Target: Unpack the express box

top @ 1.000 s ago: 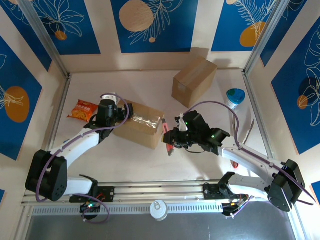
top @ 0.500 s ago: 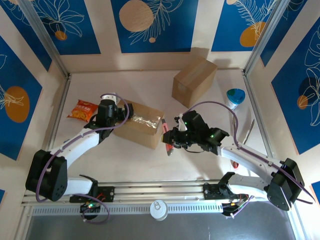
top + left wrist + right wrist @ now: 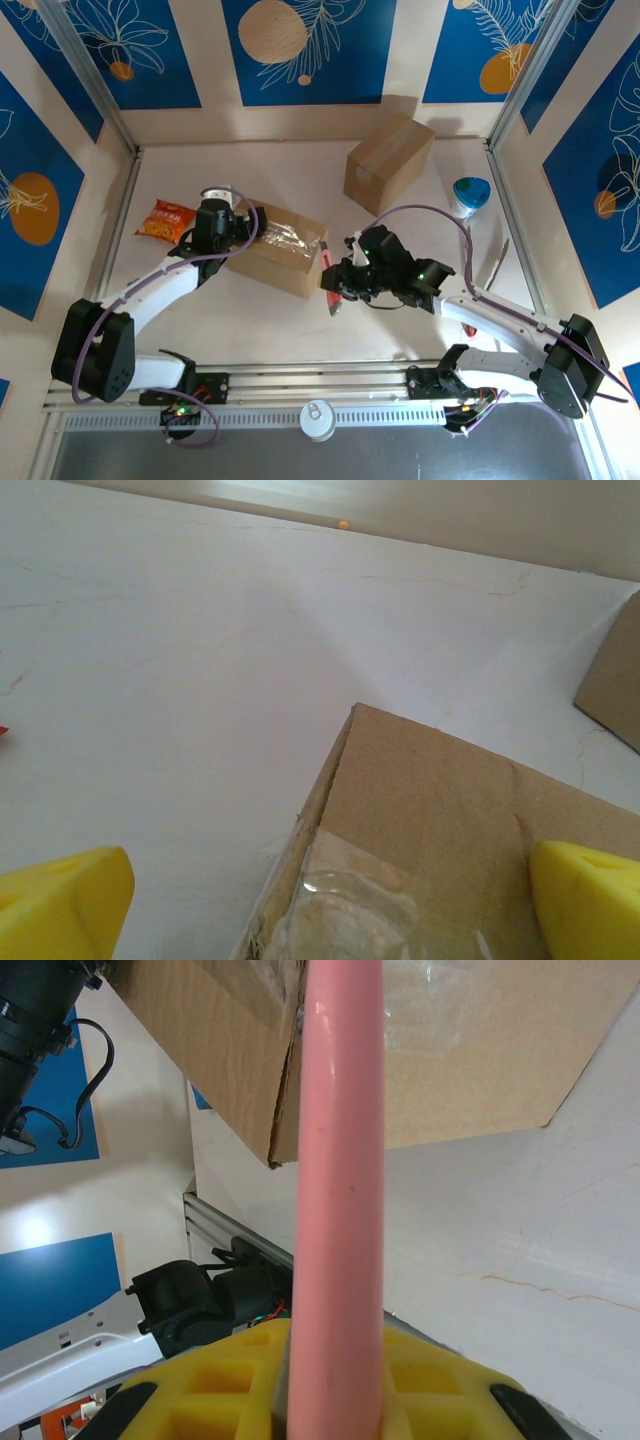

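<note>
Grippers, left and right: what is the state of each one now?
Left gripper: open, holding nothing.
Right gripper: closed on the long pink tool.

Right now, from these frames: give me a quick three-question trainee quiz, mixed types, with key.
1. True or false: the left gripper is clamped on the taped box.
2. What does the right gripper hold? A) a spoon B) a pink tool C) a sponge
3. How many cardboard boxes stand on the table?

Key: 1 false, its jaws stand open over the box's end. 2 B. 3 two, the taped box and a plain box behind it.
</note>
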`<control>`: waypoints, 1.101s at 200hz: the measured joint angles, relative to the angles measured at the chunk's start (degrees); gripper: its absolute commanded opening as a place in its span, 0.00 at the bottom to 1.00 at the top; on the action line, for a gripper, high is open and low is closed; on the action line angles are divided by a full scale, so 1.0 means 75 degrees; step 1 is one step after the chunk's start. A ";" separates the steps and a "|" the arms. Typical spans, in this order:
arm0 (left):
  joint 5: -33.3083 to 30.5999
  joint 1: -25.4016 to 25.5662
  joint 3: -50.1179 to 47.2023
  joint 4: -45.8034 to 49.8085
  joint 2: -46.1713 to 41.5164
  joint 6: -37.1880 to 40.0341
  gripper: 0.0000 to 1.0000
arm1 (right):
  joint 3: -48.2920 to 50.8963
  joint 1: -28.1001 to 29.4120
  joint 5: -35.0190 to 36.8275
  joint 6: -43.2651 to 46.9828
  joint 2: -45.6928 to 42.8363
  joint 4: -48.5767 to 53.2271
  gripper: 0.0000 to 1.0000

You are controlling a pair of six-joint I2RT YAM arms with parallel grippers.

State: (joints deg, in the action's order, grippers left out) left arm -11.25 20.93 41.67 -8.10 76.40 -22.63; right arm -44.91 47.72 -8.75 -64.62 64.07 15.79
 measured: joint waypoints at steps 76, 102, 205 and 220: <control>-0.0061 -0.0003 0.0000 -0.0061 0.0044 0.0006 1.00 | 0.0003 0.0446 0.0233 -0.0303 -0.0128 0.0012 0.00; -0.0064 0.0000 0.0003 -0.0087 0.0076 0.0017 1.00 | 0.0006 0.0595 0.0321 -0.0405 -0.0128 0.0009 0.00; -0.0114 -0.0003 0.0047 -0.0184 0.0175 0.0085 1.00 | 0.0102 0.1204 0.0577 -0.0720 -0.0128 -0.0157 0.00; -0.0111 -0.0003 0.0055 -0.0184 0.0184 0.0087 1.00 | 0.0105 0.1288 0.0618 -0.0758 -0.0128 -0.0166 0.00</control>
State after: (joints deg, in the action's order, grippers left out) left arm -12.08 20.91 42.09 -9.47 77.78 -21.98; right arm -44.12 57.39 -4.12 -70.30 63.11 14.55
